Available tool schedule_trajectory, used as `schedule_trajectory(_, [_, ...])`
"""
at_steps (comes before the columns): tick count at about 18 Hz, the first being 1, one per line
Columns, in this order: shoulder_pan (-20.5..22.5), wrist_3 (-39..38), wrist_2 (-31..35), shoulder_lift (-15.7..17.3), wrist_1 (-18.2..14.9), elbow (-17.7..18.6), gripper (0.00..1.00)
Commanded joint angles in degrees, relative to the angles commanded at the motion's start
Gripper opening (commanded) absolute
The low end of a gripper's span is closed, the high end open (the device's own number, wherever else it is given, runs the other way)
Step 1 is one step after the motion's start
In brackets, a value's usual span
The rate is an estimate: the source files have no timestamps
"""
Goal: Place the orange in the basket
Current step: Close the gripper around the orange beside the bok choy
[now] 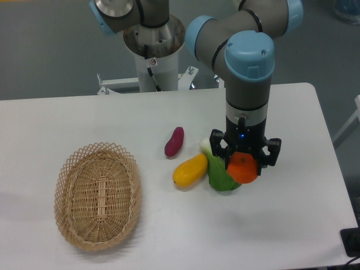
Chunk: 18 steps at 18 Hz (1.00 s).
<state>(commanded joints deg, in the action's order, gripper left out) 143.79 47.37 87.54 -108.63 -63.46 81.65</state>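
The gripper [244, 163] is clamped on the orange [243, 169], its jaws spread only as wide as the fruit between them. The orange sits at the gripper's tip, well above a green vegetable [220, 175] on the white table [292, 214]. A yellow fruit [190, 170] and a purple one [174, 142] lie nearby. The basket [98, 194] rests well apart, at the table's left.

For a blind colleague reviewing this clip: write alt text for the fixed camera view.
A robot arm's gripper is closed on an orange above a white table with a green vegetable, a yellow fruit and a purple sweet potato. An empty wicker basket sits to the left in the image.
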Motion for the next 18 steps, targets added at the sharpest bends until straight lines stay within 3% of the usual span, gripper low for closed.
schedule_trajectory(12, [-0.6, -0.8, -1.8, 0.1, -0.1, 0.1, 0.62])
schedule_trajectory(18, [-4.2, -8.9, -1.8, 0.1, 0.1, -0.3, 0.62])
